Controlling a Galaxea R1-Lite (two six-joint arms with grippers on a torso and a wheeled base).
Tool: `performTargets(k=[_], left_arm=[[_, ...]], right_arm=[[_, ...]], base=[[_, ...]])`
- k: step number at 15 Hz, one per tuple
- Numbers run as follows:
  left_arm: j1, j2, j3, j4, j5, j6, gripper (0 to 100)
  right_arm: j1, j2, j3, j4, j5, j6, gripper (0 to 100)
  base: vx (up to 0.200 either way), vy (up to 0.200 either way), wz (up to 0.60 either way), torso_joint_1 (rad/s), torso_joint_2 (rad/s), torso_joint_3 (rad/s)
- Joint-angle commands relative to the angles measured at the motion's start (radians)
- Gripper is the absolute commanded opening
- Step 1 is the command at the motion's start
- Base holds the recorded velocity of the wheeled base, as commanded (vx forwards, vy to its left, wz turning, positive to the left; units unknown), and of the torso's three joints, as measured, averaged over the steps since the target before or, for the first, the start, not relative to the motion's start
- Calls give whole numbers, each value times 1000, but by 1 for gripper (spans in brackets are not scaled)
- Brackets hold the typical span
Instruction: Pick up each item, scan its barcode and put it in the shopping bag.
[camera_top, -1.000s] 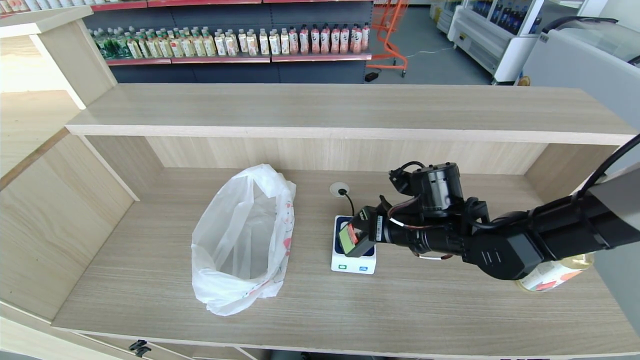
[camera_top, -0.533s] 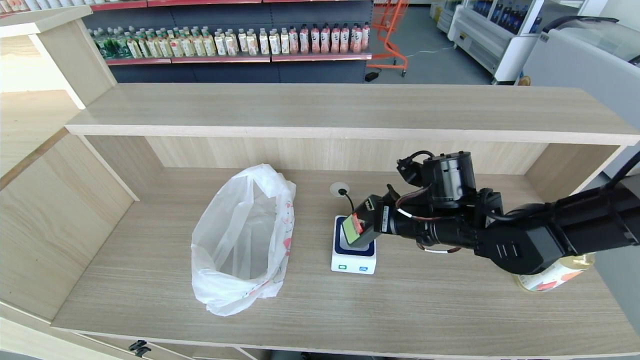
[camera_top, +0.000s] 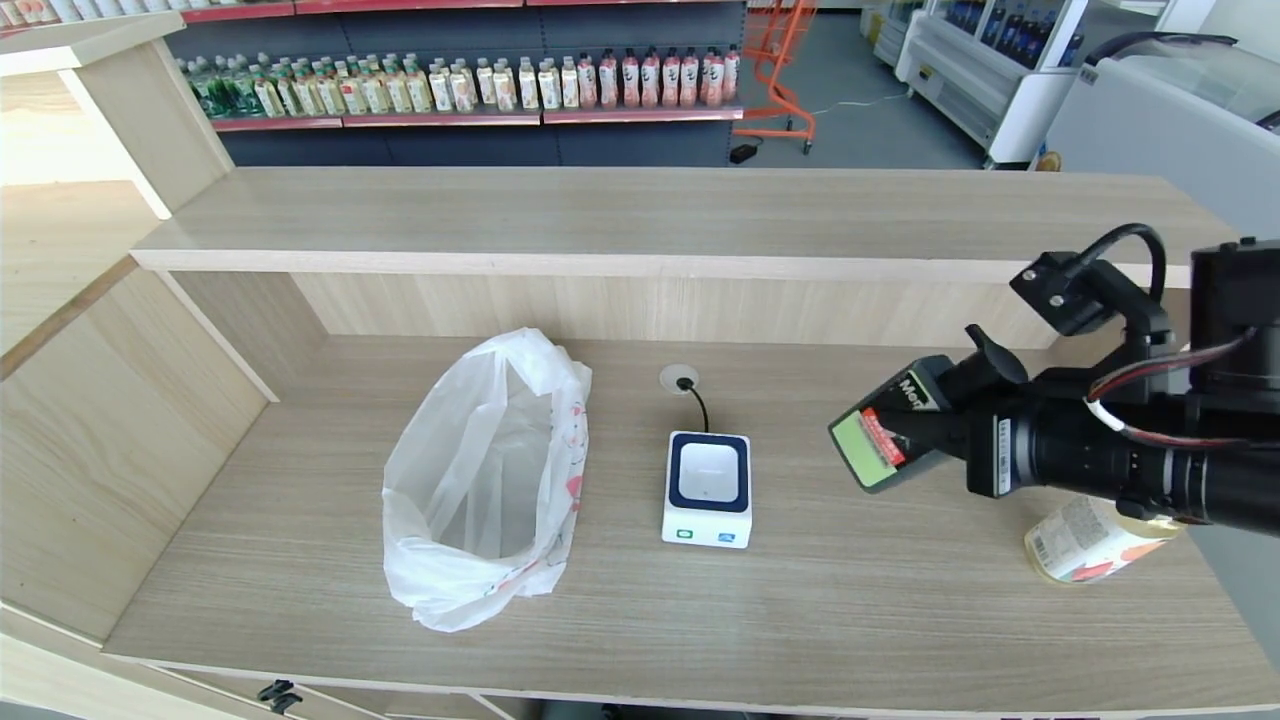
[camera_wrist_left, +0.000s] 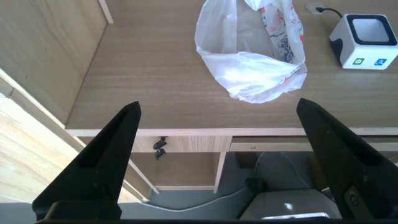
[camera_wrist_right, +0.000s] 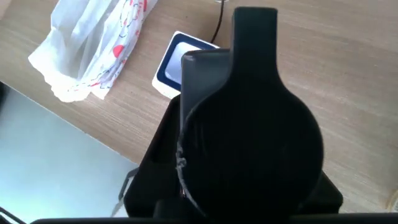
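A wooden checkout counter is seen from above. At middle right of the head view, a small dark box (camera_top: 868, 450) with a green and red end is held clamped in the right gripper (camera_top: 930, 425), raised above the counter and well apart from the white scanner (camera_top: 707, 487) at centre. The open shopping bag (camera_top: 490, 480) is slumped at centre left, just beside the scanner. A jar (camera_top: 1090, 540) is standing at lower right, partly hidden under the arm. In the left wrist view, the left gripper (camera_wrist_left: 219, 109) is spread wide and empty, off the counter's front edge, with the bag beyond it.

The scanning step for the box is judged to be in hand or just finished. Next, the box would need to be carried across the frame, past the scanner, over the bag's mouth and released there; the jar is not yet handled.

Compared with one second ago, the box has been drawn away from directly over the scanner towards the right edge, and the scanner's window is now uncovered.
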Motion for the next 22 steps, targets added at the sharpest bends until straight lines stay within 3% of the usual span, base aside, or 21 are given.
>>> performTargets(k=[1, 7, 10, 13, 16, 22], left_arm=[[0, 2, 0, 0, 0, 0, 100], [0, 2, 0, 0, 0, 3, 100], [0, 2, 0, 0, 0, 3, 100], [0, 0, 0, 0, 0, 5, 100], [0, 2, 0, 0, 0, 2, 100], [0, 2, 0, 0, 0, 0, 100]], right_arm=[[-52, -213, 133, 12, -15, -39, 0], [-54, -263, 144, 20, -18, -46, 0], [-54, -259, 149, 48, -10, -39, 0], [-51, -236, 144, 46, -4, -32, 0], [-51, -217, 133, 46, 22, -11, 0], [-47, -85, -6, 48, 66, 158, 0]], base=[[0, 0, 0, 0, 0, 0], [0, 0, 0, 0, 0, 0], [-200, 0, 0, 4, 1, -1], [0, 0, 0, 0, 0, 0], [0, 200, 0, -2, 1, 7], [0, 167, 0, 8, 5, 1]])
